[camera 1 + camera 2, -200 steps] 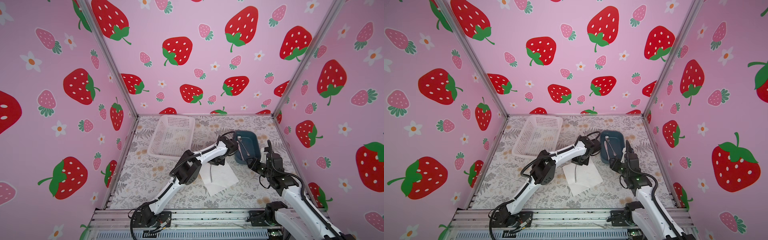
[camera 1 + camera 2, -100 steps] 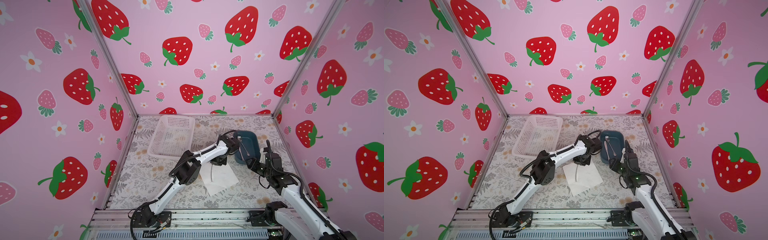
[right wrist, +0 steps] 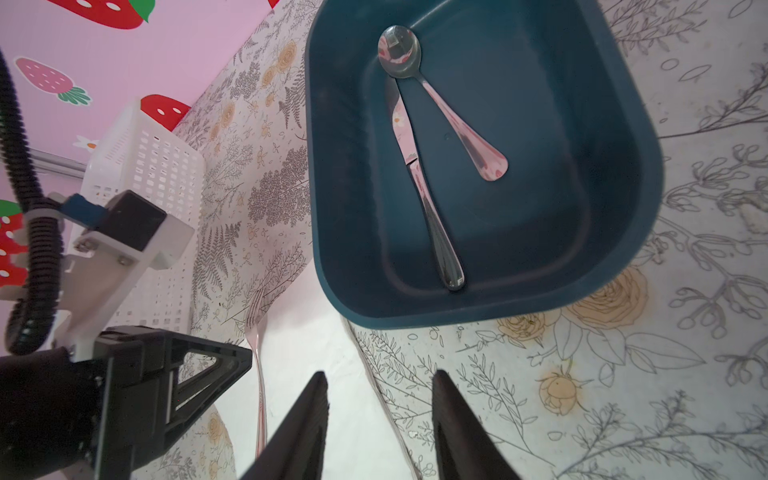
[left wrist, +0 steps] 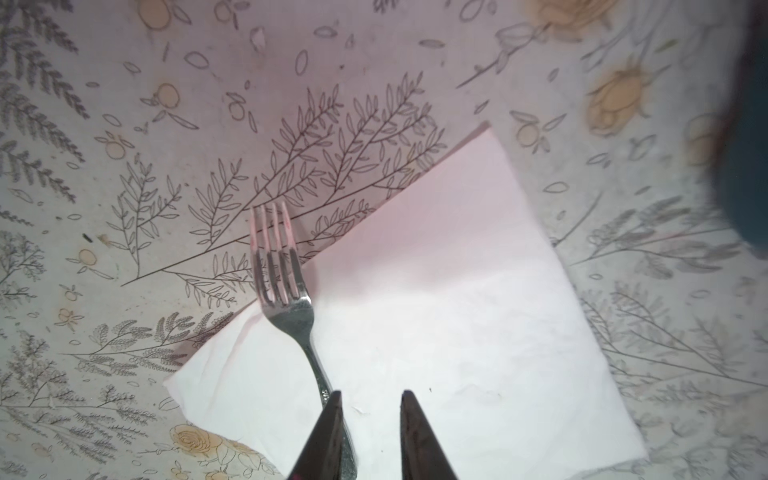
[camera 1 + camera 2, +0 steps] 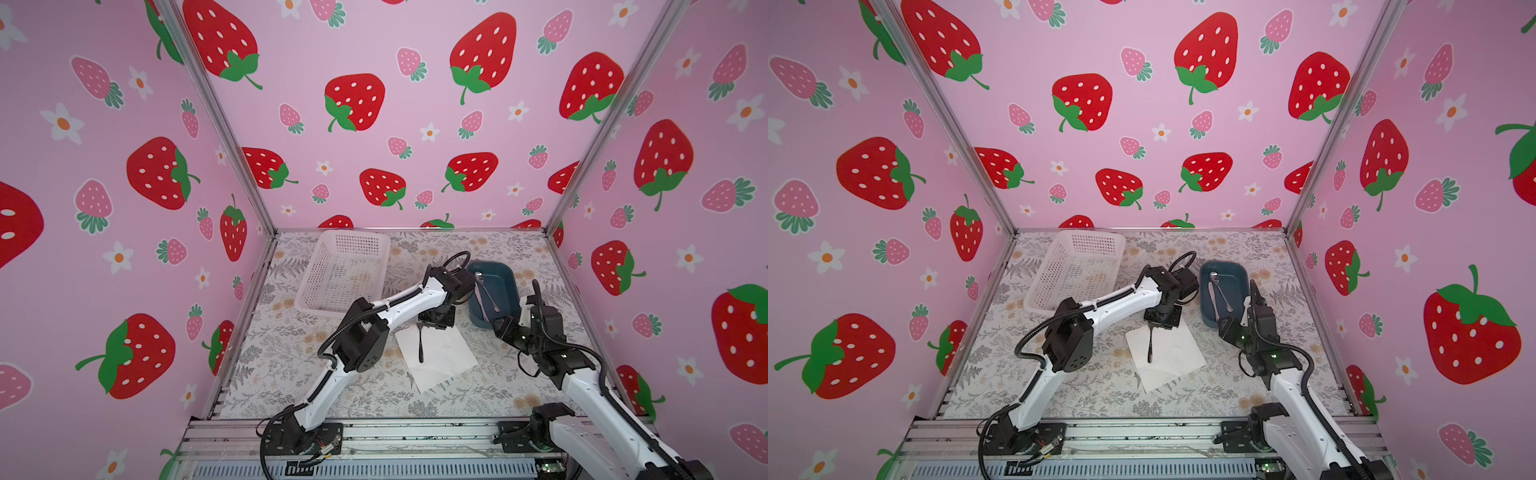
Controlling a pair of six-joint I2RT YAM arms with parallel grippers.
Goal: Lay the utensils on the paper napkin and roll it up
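Fork (image 4: 286,291) lies on the napkin (image 4: 457,311), tines past its edge. The spoon (image 3: 449,108) and a knife (image 3: 432,220) lie in the bin (image 3: 623,166). Your left gripper (image 4: 370,419) is narrowly parted and empty by the fork's handle. Your right gripper (image 3: 378,415) is parted wider, empty, near the bin. The spoon looks stiff, slick and light, so pinch it mid-handle. The napkin is flimsy.

both top views look down from high at the front and see the whole table (image 5: 286,361). the left wrist camera looks down close on the fork (image 4: 291,307) and napkin (image 4: 457,311). the right wrist camera looks close at the blue tub (image 3: 340,208), and shares that fork.
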